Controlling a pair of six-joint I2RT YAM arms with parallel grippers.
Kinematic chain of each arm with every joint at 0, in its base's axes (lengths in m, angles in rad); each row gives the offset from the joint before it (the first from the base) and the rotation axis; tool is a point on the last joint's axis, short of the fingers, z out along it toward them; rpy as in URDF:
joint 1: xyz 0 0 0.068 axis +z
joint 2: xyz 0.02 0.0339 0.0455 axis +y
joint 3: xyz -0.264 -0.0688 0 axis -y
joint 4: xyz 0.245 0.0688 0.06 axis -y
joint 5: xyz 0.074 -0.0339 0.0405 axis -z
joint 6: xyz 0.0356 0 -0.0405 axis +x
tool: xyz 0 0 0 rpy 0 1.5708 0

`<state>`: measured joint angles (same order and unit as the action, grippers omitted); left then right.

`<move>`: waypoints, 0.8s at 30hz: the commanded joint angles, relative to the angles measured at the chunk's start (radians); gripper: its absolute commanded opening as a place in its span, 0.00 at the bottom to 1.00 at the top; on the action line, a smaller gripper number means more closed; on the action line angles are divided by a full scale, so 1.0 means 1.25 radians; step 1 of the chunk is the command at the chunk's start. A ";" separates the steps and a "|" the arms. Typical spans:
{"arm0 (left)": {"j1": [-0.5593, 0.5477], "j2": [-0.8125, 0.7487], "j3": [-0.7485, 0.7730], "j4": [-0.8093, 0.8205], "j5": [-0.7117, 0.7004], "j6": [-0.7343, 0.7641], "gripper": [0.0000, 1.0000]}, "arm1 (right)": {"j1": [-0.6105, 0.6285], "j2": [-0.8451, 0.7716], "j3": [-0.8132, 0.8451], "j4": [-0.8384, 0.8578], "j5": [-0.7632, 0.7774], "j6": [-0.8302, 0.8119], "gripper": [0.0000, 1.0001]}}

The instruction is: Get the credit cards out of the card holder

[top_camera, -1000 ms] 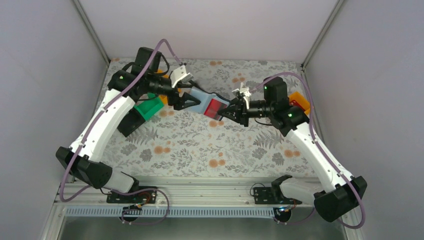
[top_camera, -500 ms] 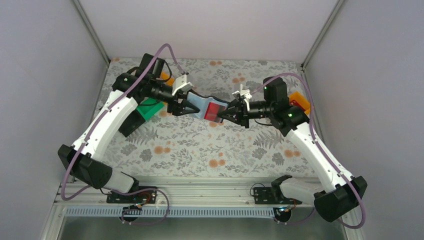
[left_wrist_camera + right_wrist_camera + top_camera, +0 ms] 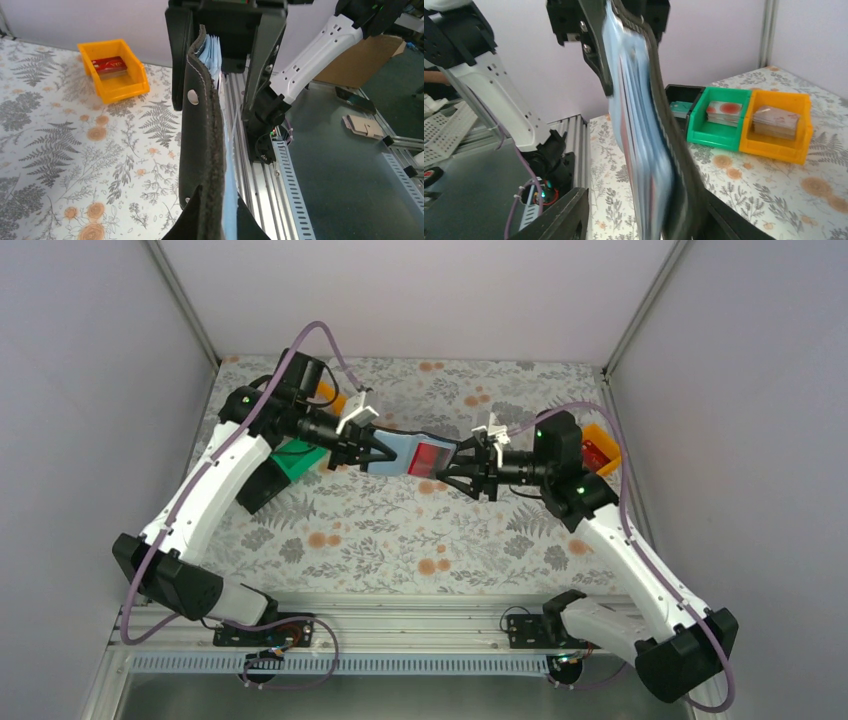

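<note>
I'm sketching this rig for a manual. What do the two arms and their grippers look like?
Both the left arm and right arm have white link shells between black joints with small green lights. A purple cable loops along each. The left gripper and right gripper are black two-finger claws with white wrist brackets.

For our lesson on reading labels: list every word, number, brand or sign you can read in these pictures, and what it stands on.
No text can be read in any view.
The red card in the orange bin: pale marks, too small to read.
The stacked cards in the green tray: red blotches, blurred, no letters legible.
The card holder: no lettering shows.
</note>
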<state>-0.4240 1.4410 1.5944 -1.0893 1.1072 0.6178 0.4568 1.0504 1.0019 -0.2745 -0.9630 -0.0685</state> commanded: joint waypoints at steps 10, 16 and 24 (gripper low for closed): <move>0.028 -0.039 -0.005 0.002 0.111 0.028 0.02 | 0.001 -0.048 -0.091 0.187 0.009 0.132 0.39; 0.028 -0.037 -0.009 -0.004 0.128 0.040 0.02 | 0.001 -0.003 -0.072 0.234 -0.042 0.153 0.19; 0.038 -0.036 -0.042 0.044 0.090 0.001 0.04 | 0.003 0.011 -0.060 0.219 -0.089 0.138 0.04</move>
<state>-0.3840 1.4109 1.5608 -1.0801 1.2083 0.6258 0.4572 1.0740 0.8921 -0.0212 -1.0492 0.1154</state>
